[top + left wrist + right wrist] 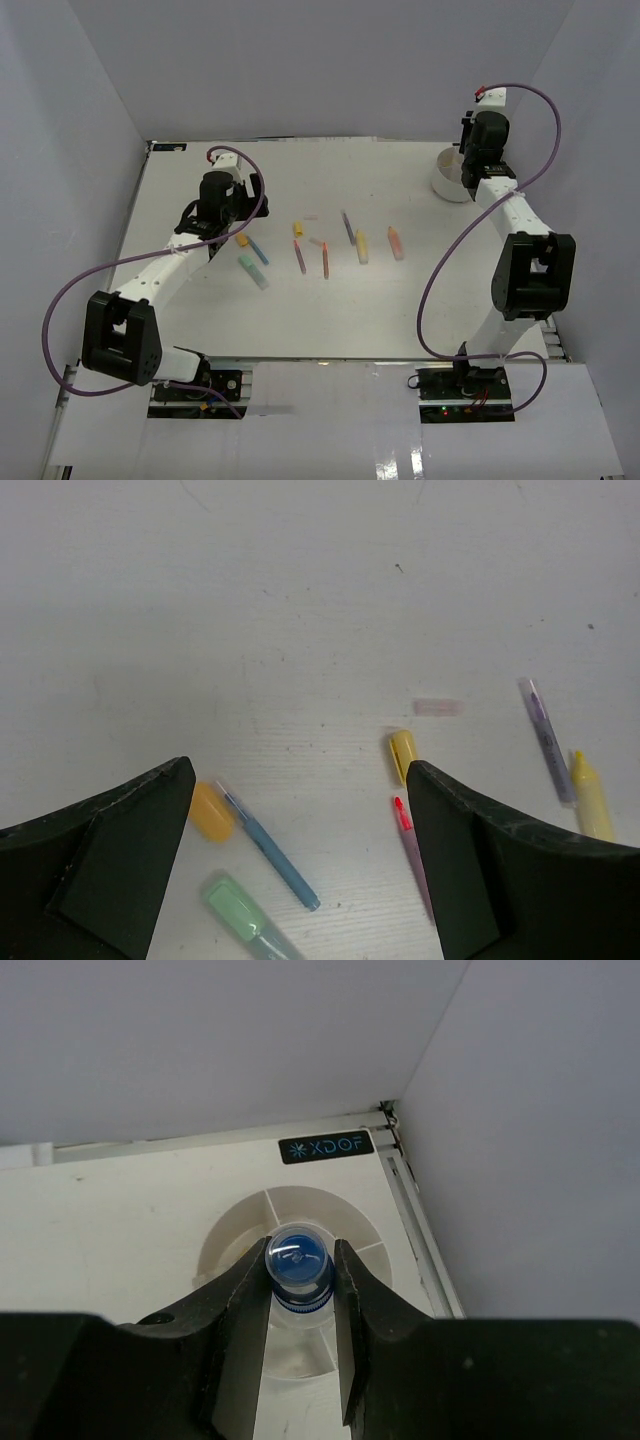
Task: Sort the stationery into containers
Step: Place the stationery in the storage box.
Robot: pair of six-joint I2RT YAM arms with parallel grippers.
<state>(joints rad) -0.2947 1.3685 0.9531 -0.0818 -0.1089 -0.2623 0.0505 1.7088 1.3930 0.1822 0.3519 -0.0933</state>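
Note:
My right gripper (300, 1260) is shut on the blue highlighter and holds it over the round white divided tub (310, 1210), which sits at the far right corner (447, 177). My left gripper (300, 770) is open and empty above the table, at the left end of the row of stationery. Between and below its fingers lie an orange eraser (211, 811), a blue pen (268, 846) and a green highlighter (238, 910). A yellow piece (402, 753) and a pink pen (410, 840) lie by its right finger.
Further right lie a purple pen (347, 226), a yellow highlighter (361, 246), an orange pen (325, 260) and an orange highlighter (396, 242). A pale pink eraser (438, 707) lies beyond them. Grey walls close in the table on three sides.

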